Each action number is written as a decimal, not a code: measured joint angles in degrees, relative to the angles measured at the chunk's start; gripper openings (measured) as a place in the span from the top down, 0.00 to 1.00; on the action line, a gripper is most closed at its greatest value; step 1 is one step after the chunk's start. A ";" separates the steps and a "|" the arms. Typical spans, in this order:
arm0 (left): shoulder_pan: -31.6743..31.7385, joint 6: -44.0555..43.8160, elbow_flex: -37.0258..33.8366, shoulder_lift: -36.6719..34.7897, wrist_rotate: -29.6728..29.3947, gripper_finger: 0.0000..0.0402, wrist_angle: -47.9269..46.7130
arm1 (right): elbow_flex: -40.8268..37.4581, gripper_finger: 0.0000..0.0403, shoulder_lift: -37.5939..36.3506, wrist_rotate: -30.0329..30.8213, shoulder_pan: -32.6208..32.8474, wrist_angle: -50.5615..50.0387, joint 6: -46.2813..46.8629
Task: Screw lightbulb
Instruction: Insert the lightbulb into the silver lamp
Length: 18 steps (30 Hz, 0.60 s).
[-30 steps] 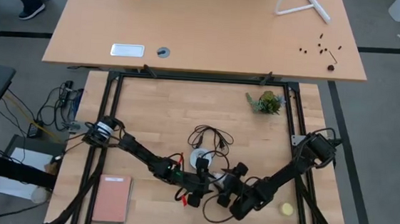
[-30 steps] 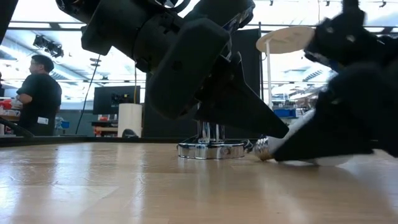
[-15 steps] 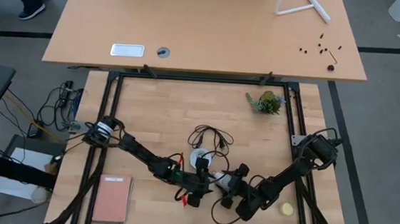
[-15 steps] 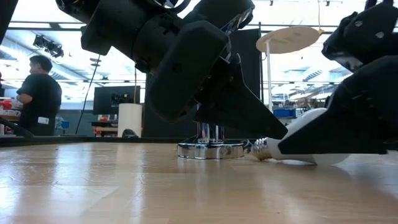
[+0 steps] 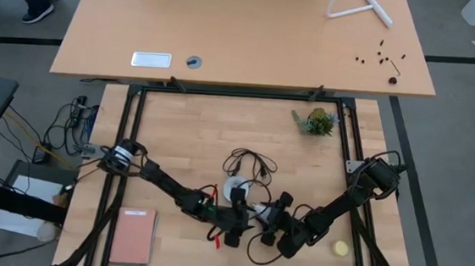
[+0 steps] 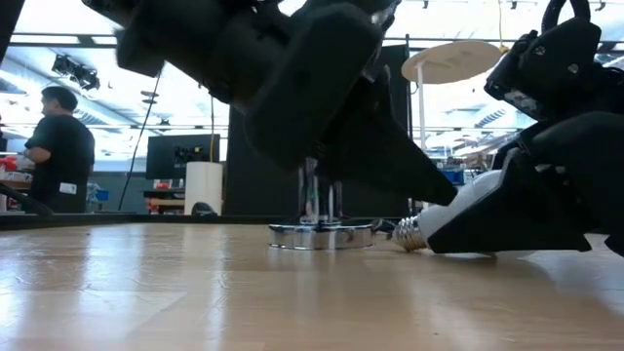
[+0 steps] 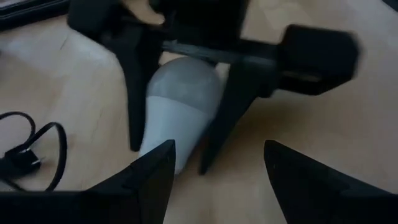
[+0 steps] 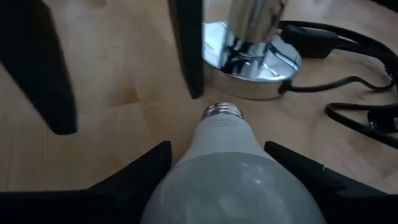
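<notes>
The white lightbulb lies between the fingers of my right gripper. It also shows in the left wrist view. Its greyish screw end points at the round silvery lamp base, a short way off. My left gripper is open and holds nothing. It is just on the near side of the base, facing the bulb. One of its fingers stands close beside the base's rim; whether it touches, I cannot tell. My right gripper pinches the bulb's wide glass part between its two fingers, one on each side. The fingers come nearly level from the table's right and lie along the bulb. The bulb lies on its side, glass end and screw end both low near the tabletop.
The base's thin black cord loops on the table behind it. A small yellow round thing lies at the near right, a pink notebook at the near left and a small plant at the far right.
My right gripper has closed further on the bulb: its screw end stays low, pointing at the lamp base. My left gripper has shifted a little beside the base, and the base has slid slightly.
</notes>
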 joint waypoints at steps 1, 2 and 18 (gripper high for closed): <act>-0.81 -0.03 0.64 0.09 -1.50 0.38 -0.13 | -0.02 0.38 -0.27 -0.36 0.02 -0.18 -0.55; -1.68 0.14 1.27 0.15 -3.48 0.38 -0.14 | -0.06 0.38 -0.64 -1.02 0.06 -0.42 -1.40; -8.94 1.78 10.49 -1.94 -24.21 0.38 -3.69 | -0.13 0.36 -12.63 -11.63 -1.29 -12.74 -9.10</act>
